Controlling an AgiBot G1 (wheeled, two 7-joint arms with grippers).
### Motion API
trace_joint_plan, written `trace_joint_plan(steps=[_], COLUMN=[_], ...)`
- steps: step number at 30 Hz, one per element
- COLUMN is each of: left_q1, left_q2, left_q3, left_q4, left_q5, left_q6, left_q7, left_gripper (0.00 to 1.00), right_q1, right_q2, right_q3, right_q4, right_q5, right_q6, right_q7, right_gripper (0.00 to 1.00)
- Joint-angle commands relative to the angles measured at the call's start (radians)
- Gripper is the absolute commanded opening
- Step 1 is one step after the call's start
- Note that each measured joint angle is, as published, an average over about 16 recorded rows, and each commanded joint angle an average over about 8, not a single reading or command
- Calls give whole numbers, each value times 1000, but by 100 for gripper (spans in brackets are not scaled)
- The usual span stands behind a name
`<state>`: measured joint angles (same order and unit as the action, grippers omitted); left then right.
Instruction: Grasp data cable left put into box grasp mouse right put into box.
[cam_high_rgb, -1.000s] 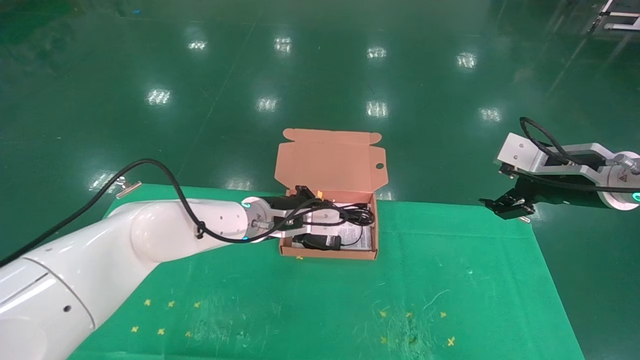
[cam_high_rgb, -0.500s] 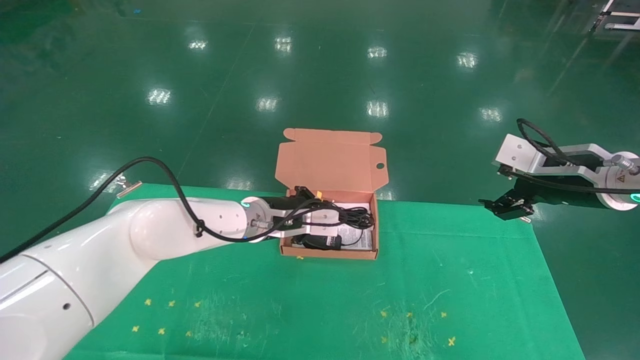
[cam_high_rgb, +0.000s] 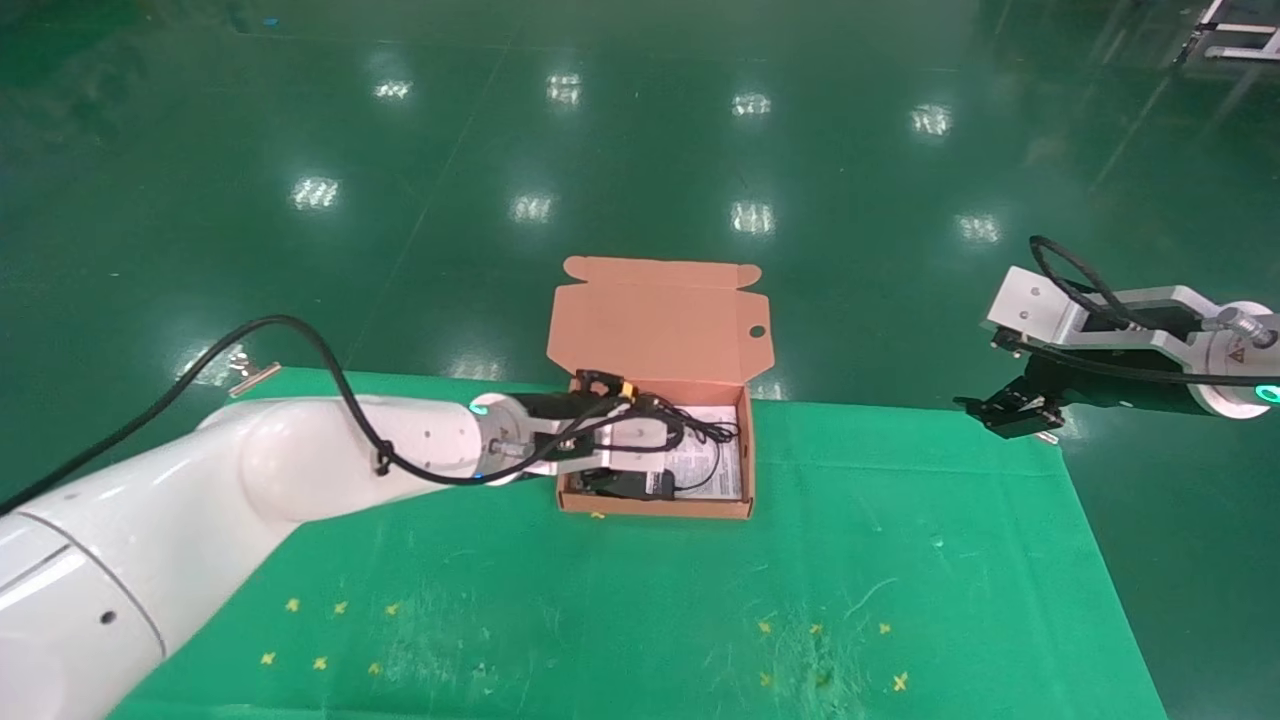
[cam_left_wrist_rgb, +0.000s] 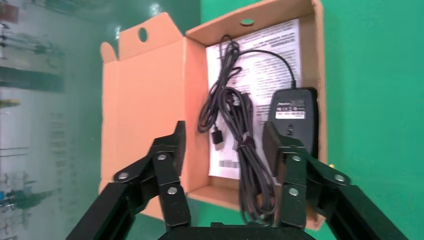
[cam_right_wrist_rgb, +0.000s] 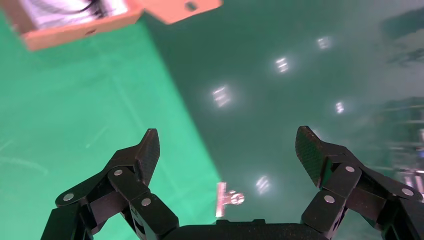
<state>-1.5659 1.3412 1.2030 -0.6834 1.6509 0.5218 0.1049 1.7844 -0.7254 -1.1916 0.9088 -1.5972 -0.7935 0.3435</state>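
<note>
The orange-pink box (cam_high_rgb: 660, 320) stands open at the green mat's far edge, lid up. Inside lie a white printed sheet (cam_left_wrist_rgb: 272, 60), the black data cable (cam_left_wrist_rgb: 240, 130) as a long bundle, and the mouse (cam_left_wrist_rgb: 292, 117), underside up, against the front wall. In the head view the cable (cam_high_rgb: 700, 430) and mouse (cam_high_rgb: 632, 486) show in the box. My left gripper (cam_left_wrist_rgb: 225, 132) is open over the box's left end, with the cable between its fingers (cam_left_wrist_rgb: 172, 150) but not clamped. It also shows in the head view (cam_high_rgb: 612, 452). My right gripper (cam_right_wrist_rgb: 227, 137) is open and empty, parked off the mat's far right corner (cam_high_rgb: 1010, 412).
A green mat (cam_high_rgb: 700, 580) with small yellow cross marks covers the table. Metal clips hold its far corners (cam_high_rgb: 255, 372) (cam_right_wrist_rgb: 222, 199). Shiny green floor lies beyond. The box's corner (cam_right_wrist_rgb: 75, 30) shows in the right wrist view.
My left arm has barely moved, and the cable bundle lies about where it was inside the box. The right arm has barely moved.
</note>
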Motion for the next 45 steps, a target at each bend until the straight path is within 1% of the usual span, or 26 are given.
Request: trace_joint_plan(steps=[1,7,14,18,21,24,43,45], left_q1=[-1,-46,-127,-158,-157,-132,120,139], left_q2=[-8,-33,-66,-76,-91,-120,-367,-386], left_q3=[0,-12,-32,-40,-60,-99,-433,-458], left_q4=[-14,-36,-15,5,4,-20,-255,-272], left_q5=[-4,6,49,68,55,14,-364,-393], left_q6=[-1,-26,-93,-119,-107,-63,357,388], left_q7=[-2,-17,-44,-58,-68,-79,-166,-172], left_gripper=[100,100,100,100,100,100,100,100], right_q1=[1,34,82,94,82,49,-257,-280], right_q2=[0,-3,-12,-15,-13,-8,41,45], right_q3=[1,16,25,27,44,82,416,441], right_q4=[1,-5,-19,-22,-16,1,152,163], right_q5=[0,-4,-26,-34,-18,20,361,386], right_q6=[1,19,31,28,14,-17,-293,-314], right_q7=[0,1,-17,-24,-26,-32,-82,-85], right_gripper=[100,100,100,100,100,100,100,100])
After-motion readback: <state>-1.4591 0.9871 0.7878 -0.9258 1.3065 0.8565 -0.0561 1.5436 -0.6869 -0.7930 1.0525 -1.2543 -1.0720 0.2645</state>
